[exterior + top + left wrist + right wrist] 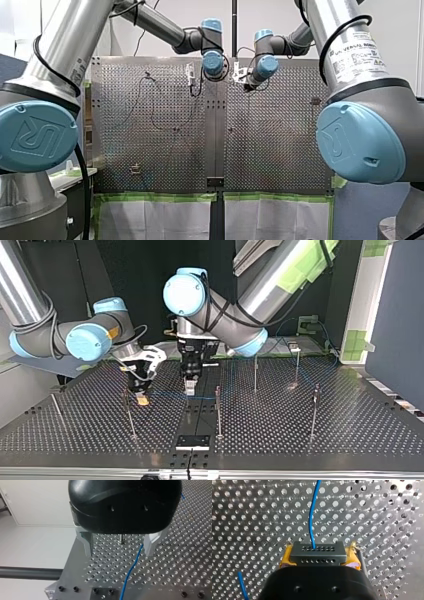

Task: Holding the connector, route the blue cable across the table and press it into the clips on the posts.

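Note:
In the right wrist view my right gripper point(318, 556) is shut on the black connector point(317, 551), which sits between its yellow pads point(284, 560). The blue cable point(312, 515) leaves the connector and runs ahead over the perforated table. In the left wrist view my left gripper point(117, 553) is open, its metal fingers point(86, 542) just above the plate. The blue cable point(130, 572) passes between them, close to one finger. In the top view my right gripper point(140, 392) hangs left of my left gripper point(190, 385), and the cable point(170, 396) runs between them.
Several thin upright posts stand on the table, among them one point(129, 415) below my right gripper, one point(218, 410) near the middle and one point(315, 410) at the top view's right. A black plate point(192, 441) lies at the near edge.

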Robot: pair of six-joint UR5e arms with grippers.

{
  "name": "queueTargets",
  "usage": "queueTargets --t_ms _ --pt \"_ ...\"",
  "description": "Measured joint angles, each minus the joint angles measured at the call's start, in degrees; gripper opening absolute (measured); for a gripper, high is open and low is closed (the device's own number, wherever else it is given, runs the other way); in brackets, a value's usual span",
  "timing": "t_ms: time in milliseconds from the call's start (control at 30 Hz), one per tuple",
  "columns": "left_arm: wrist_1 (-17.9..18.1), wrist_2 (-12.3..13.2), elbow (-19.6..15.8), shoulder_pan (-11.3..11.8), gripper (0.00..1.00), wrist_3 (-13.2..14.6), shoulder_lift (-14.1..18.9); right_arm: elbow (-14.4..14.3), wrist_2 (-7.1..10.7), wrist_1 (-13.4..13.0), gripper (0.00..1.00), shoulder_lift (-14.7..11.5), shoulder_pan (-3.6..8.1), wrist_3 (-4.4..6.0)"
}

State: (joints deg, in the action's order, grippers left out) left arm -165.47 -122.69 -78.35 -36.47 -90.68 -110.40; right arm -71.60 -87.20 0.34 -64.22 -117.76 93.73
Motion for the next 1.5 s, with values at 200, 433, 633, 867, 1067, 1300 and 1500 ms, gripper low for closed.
queueTargets --t_ms 200,433,633,867,1067,1300,1500 --pt "0.8 -1.4 2.8 0.1 1.00 0.8 -3.1 0.0 0.03 0.1 0.01 0.0 0.20 -0.06" --pt "3.2 -1.7 3.5 1.2 1.00 1.1 -5.0 0.0 0.02 0.1 0.01 0.1 0.35 -0.11" --pt "4.4 -1.3 4.7 1.9 1.00 1.1 -6.6 0.0 0.05 0.1 0.01 0.1 0.41 -0.11" --pt "5.9 -0.6 4.9 2.5 1.00 1.1 -6.9 0.0 0.07 0.1 0.01 0.1 0.42 -0.14" --pt "5.7 -0.6 4.9 2.8 0.54 1.1 -7.0 0.0 0.09 0.1 0.01 0.1 0.44 -0.06" --pt "5.0 -0.8 4.9 2.9 0.00 1.2 -6.9 0.0 0.09 0.1 0.01 0.0 0.46 0.12" --pt "3.6 -2.5 4.9 2.9 0.00 1.8 -6.9 0.0 0.09 0.1 0.01 0.0 0.46 0.20"
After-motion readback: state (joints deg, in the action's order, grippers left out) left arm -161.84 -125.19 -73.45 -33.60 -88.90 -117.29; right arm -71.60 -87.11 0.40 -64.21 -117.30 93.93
